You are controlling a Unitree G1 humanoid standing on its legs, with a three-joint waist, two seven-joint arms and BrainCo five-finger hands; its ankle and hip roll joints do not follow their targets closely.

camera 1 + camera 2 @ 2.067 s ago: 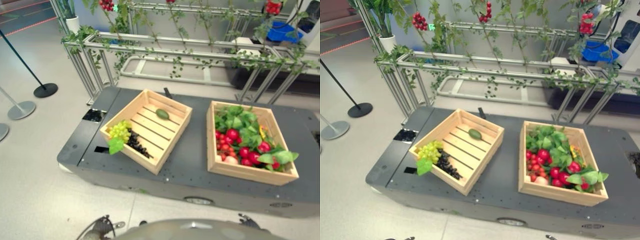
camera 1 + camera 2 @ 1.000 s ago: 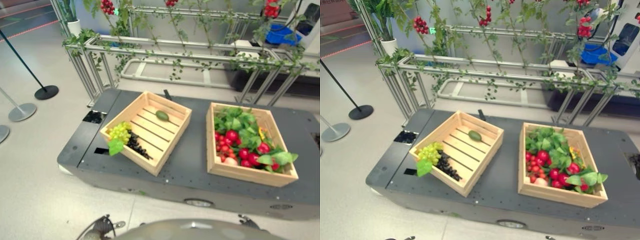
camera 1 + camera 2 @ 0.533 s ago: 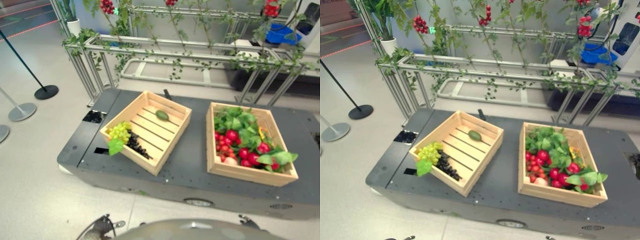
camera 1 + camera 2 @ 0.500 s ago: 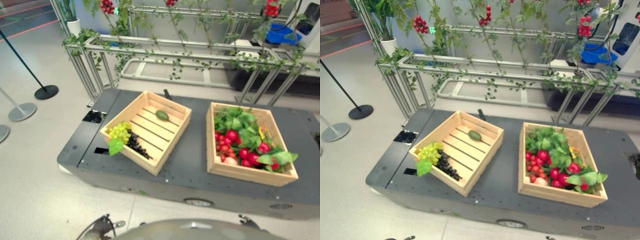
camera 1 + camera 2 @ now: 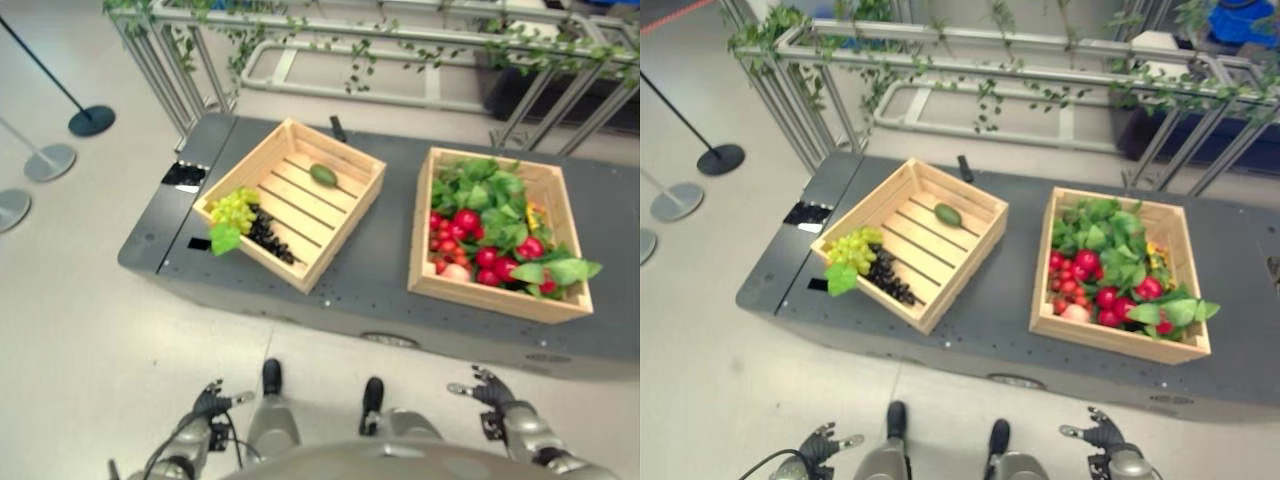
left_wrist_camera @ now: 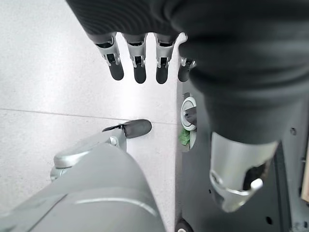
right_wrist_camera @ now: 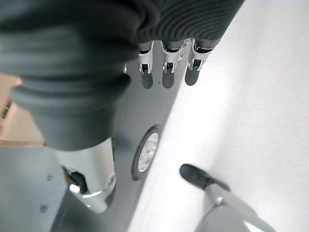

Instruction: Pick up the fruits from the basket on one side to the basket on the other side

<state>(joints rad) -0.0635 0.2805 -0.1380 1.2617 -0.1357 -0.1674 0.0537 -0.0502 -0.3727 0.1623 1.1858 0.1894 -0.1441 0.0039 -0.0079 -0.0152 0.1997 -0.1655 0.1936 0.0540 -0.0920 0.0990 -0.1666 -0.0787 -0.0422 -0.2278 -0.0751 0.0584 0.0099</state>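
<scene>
Both hands, left (image 5: 212,401) and right (image 5: 487,389), hang spread and empty by the platform's near edge, ready to begin moving fruit (image 5: 466,221) left.

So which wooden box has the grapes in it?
The slatted crate on the robot's left, turned at an angle. Its green grapes and dark grapes sit in the near corner; the other crate holds red fruit and leaves.

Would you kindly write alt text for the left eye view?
Two wooden crates sit on a dark platform: the left crate holds green grapes, black grapes and a green fruit; the right crate brims with red fruit and leaves. Both hands, left hand and right hand, hang low, empty.
</scene>
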